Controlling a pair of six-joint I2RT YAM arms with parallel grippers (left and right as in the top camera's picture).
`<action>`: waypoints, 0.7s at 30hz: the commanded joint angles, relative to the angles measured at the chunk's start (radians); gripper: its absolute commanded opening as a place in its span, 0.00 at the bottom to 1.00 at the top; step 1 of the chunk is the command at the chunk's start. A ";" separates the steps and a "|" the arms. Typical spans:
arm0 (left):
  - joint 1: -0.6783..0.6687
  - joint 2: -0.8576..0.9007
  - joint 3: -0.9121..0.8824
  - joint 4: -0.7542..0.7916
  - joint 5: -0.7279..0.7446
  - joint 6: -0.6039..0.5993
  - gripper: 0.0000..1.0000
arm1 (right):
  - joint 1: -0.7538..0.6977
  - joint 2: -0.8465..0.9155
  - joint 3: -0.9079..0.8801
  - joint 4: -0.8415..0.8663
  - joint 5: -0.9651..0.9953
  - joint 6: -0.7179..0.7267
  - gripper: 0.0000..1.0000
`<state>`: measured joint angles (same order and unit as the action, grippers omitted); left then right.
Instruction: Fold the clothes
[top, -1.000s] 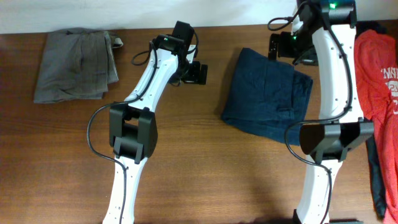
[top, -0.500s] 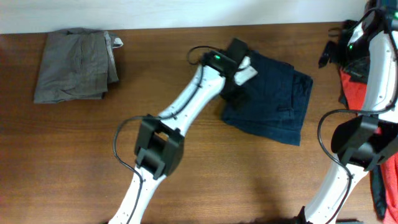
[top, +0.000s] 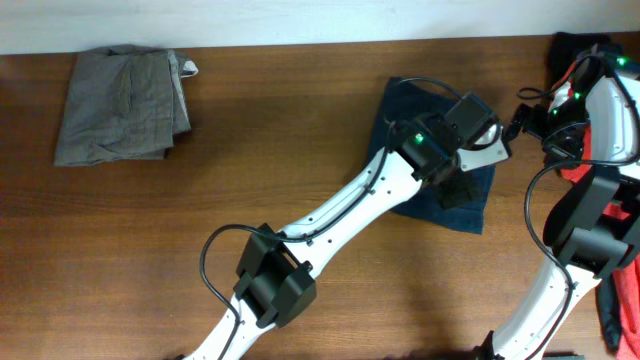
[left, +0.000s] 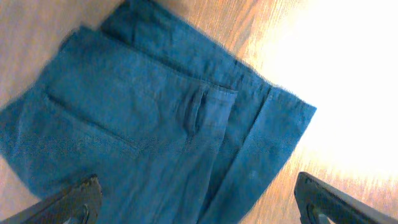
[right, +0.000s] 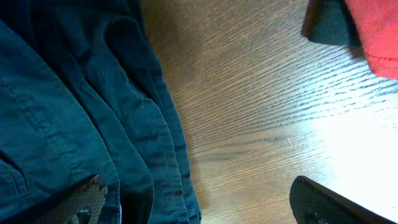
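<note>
Left end effector (left: 200, 200) spread, I hover over the folded dark navy cloth garment (left: 143, 118), likely pinching its edge next.

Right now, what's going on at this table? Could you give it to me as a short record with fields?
Table: brown wood
Navy garment: folded, right of centre
Grey-khaki garment: folded, far left corner
Red T-shirt: at the right edge, only partly in view
Left gripper: open, over the navy garment, holding nothing
Right gripper: open, over bare wood beside the navy garment's edge, holding nothing
</note>
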<state>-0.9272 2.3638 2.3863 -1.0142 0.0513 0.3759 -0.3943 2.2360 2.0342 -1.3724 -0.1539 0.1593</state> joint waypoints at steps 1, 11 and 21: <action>0.011 0.016 -0.049 0.044 -0.008 0.024 0.98 | -0.001 -0.006 -0.005 -0.004 -0.023 0.011 0.99; 0.014 0.120 -0.054 0.145 -0.030 0.023 0.98 | -0.046 -0.006 -0.005 -0.003 -0.071 0.014 0.99; 0.028 0.206 -0.076 0.219 -0.011 0.023 0.98 | -0.124 -0.006 -0.005 -0.003 -0.082 0.014 0.99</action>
<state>-0.9127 2.5210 2.3268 -0.7986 0.0254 0.3824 -0.5175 2.2360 2.0342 -1.3750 -0.2234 0.1619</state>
